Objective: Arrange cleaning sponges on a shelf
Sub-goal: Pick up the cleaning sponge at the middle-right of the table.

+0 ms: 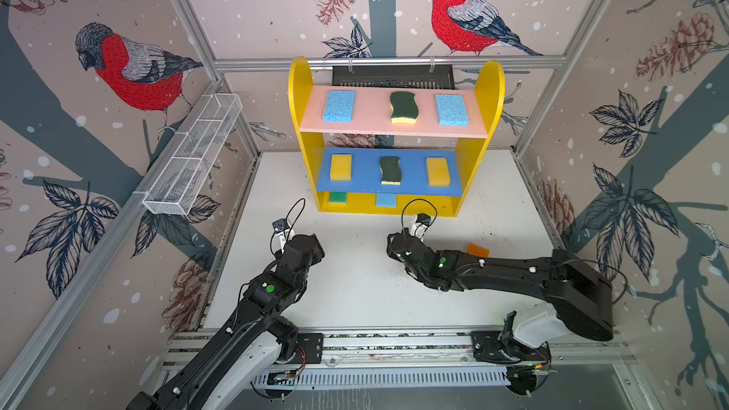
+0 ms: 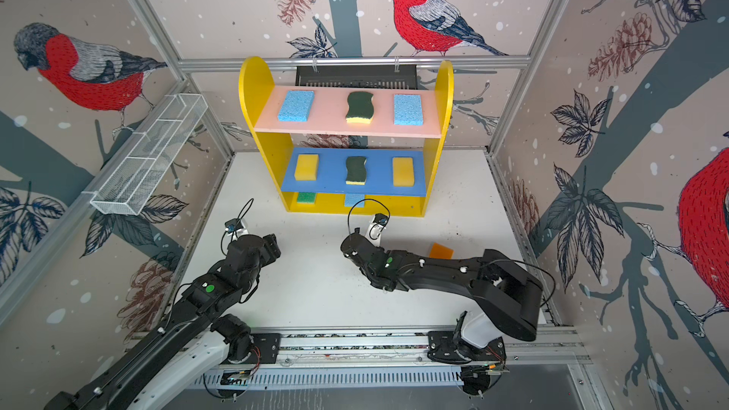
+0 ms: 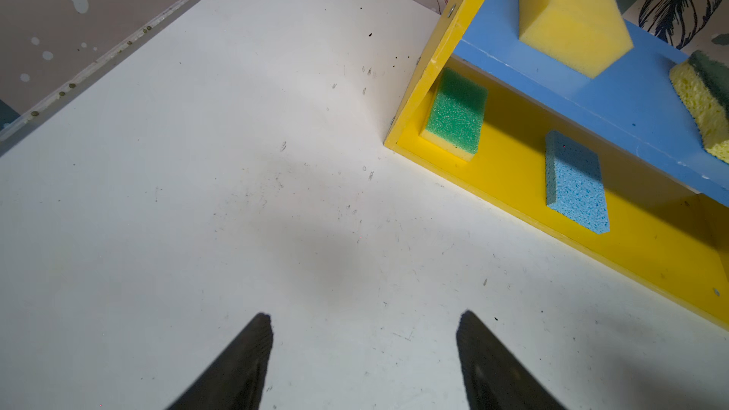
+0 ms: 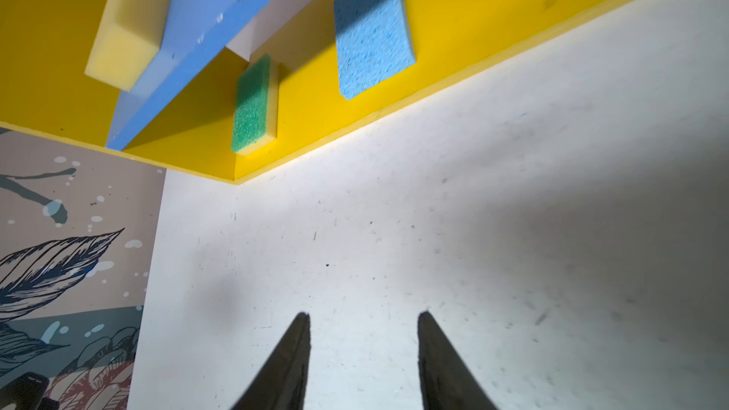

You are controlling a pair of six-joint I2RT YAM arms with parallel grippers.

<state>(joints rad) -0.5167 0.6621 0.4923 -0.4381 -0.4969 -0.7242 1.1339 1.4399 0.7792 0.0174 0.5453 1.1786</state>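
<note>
The shelf (image 1: 300, 112) stands at the back of the white table. Its pink top board carries a light blue sponge (image 1: 338, 106), a dark-green wavy sponge (image 1: 403, 107) and another light blue sponge (image 1: 451, 110). The blue middle board holds a yellow sponge (image 1: 341, 167), a dark-green wavy one (image 1: 390, 170) and a second yellow one (image 1: 438, 171). A green sponge (image 3: 457, 112) and a light blue sponge (image 3: 576, 183) lie on the yellow bottom. An orange sponge (image 1: 477, 249) lies on the table, partly behind my right arm. My left gripper (image 3: 365, 315) and right gripper (image 4: 363, 314) hover before the shelf, both open and holding nothing.
A long white wire-mesh basket (image 1: 193, 155) hangs on the left wall frame. A black vented panel (image 1: 394, 76) sits behind the shelf's top. The arms' aluminium base rail (image 1: 394, 343) runs along the table's front edge. Patterned walls close in three sides.
</note>
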